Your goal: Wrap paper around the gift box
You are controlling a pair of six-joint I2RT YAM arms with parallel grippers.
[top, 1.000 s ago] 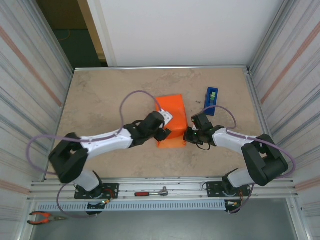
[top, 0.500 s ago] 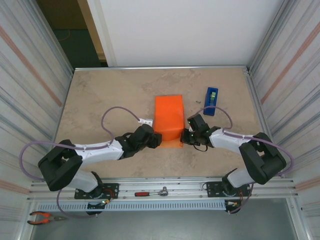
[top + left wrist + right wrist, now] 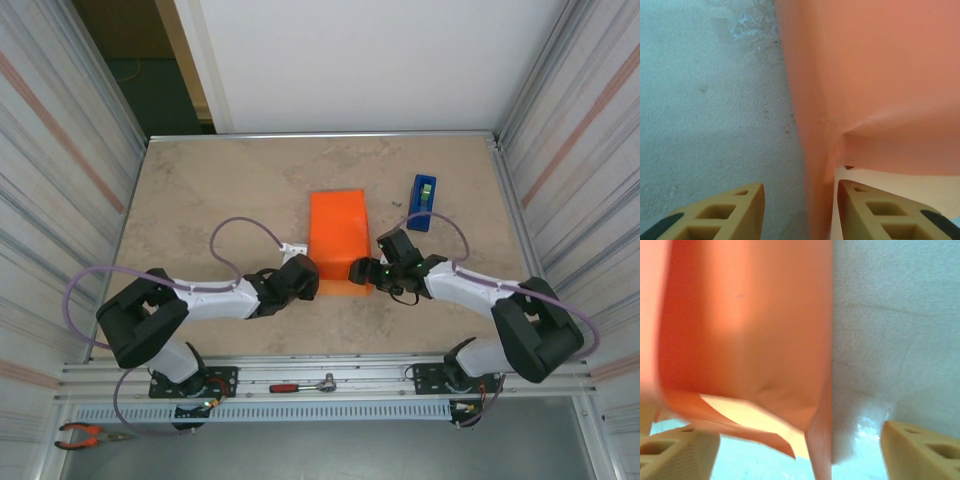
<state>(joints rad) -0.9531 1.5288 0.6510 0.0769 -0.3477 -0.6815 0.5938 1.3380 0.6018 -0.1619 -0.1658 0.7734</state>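
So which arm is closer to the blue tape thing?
Right. The right end effector is at the orange paper's near right corner; the blue tape dispenser lies beyond it, to the right. The left end effector is at the paper's near left corner, farther away.

The paper fully covers whatever it wraps. At the left wrist it runs off the top and right edges; at the right wrist it is cut off above, its lower left blurred.
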